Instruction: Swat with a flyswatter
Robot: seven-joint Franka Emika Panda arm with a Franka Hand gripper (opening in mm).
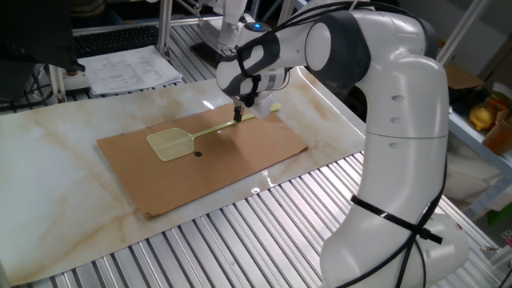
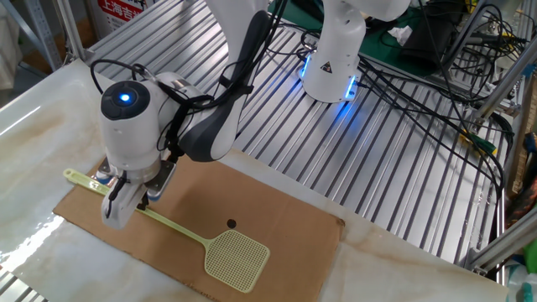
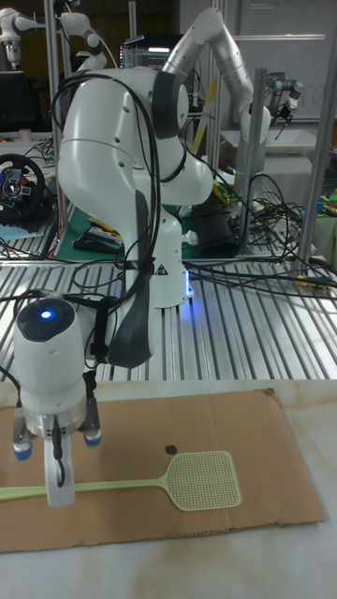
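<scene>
Cardboard (image 1: 240, 164) on marble carries the flyswatter (image 1: 196, 135), its handle under the narrow claw (image 1: 238, 114).

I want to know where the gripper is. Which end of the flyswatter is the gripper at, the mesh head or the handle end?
The handle end. The gripper is down on the flyswatter along its thin handle, far from the squarish mesh head, which lies flat on the cardboard.

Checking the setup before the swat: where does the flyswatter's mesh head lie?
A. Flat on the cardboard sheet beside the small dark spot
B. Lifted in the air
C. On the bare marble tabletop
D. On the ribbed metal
A: the flyswatter head rests flat on the cardboard sheet, close to the dark spot.
</scene>
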